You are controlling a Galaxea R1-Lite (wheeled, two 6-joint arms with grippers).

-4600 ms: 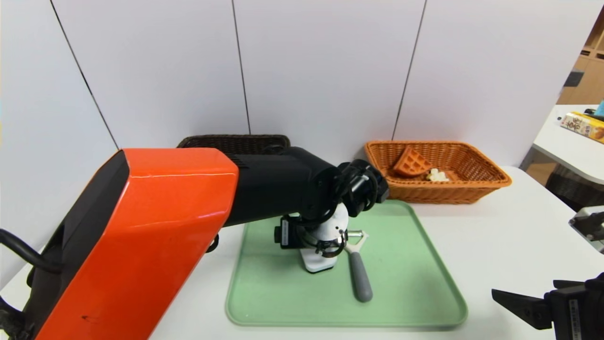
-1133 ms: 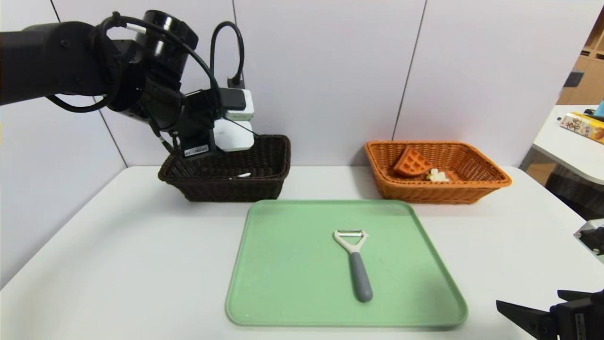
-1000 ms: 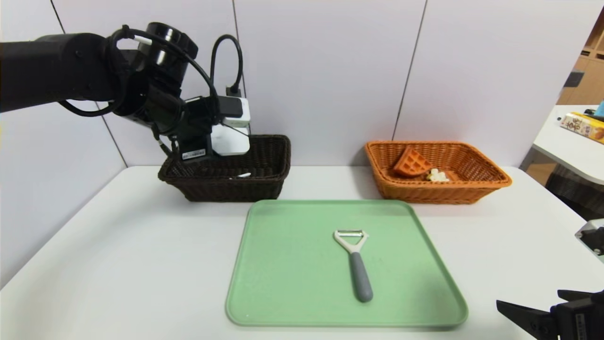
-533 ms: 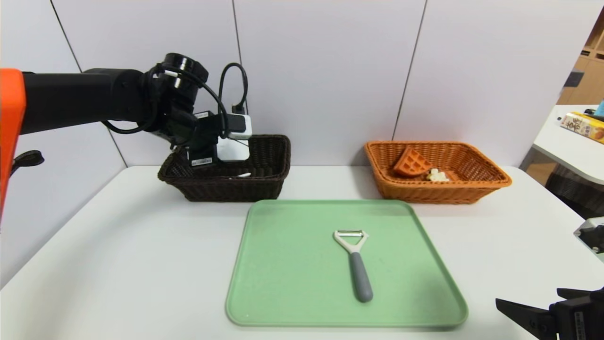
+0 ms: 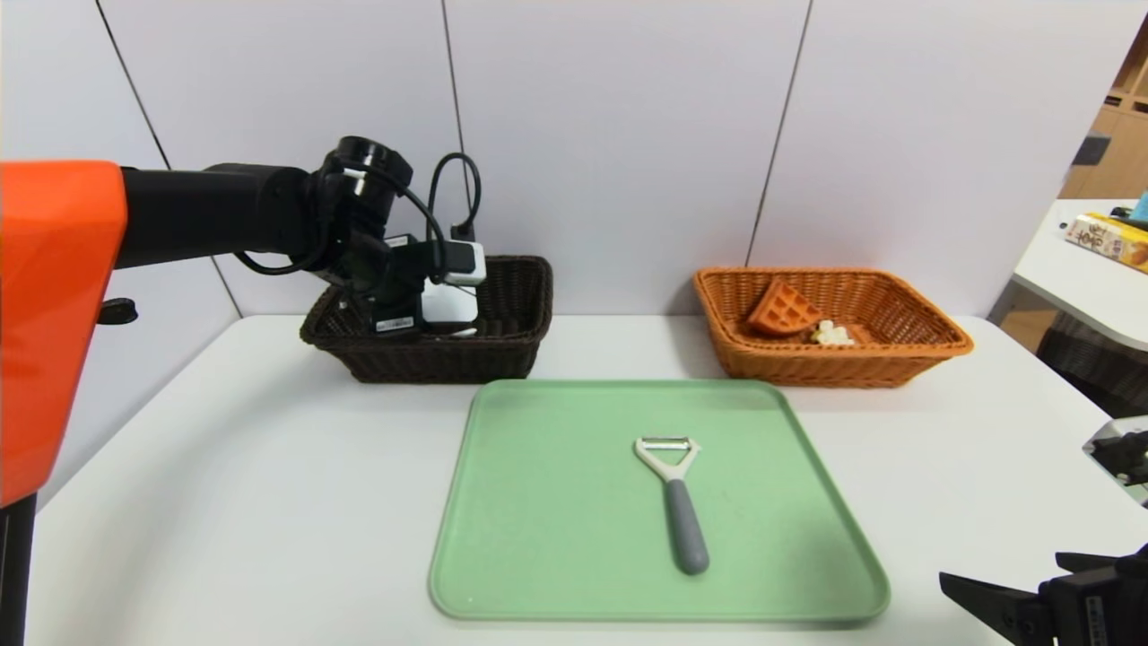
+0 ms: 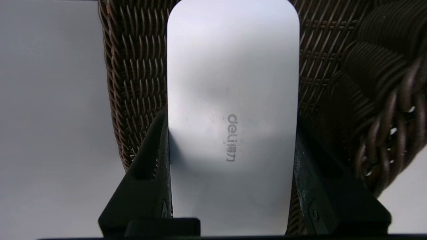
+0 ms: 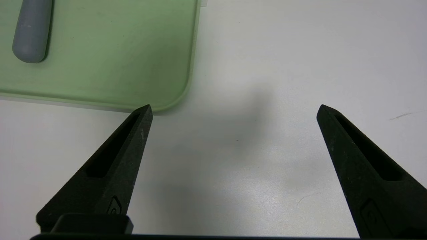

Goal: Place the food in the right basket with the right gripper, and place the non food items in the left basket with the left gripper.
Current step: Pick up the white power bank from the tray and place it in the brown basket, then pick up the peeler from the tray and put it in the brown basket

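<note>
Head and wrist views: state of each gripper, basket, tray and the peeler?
left gripper: releasing white box, in dark basket
right gripper: open, beside tray
peeler: on tray, ungripped
dark basket: upright
orange basket: upright, holds waffle
tray: flat

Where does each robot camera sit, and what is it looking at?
Head: on the robot's head, facing forward and down at two baskets and the green tray; both arms show.
Left wrist: on the left arm, facing the dark basket; its left gripper releases a white box.
Right wrist: on the right arm, facing the tabletop; its open right gripper shows.
Head shares the basket with left, tray with right.
</note>
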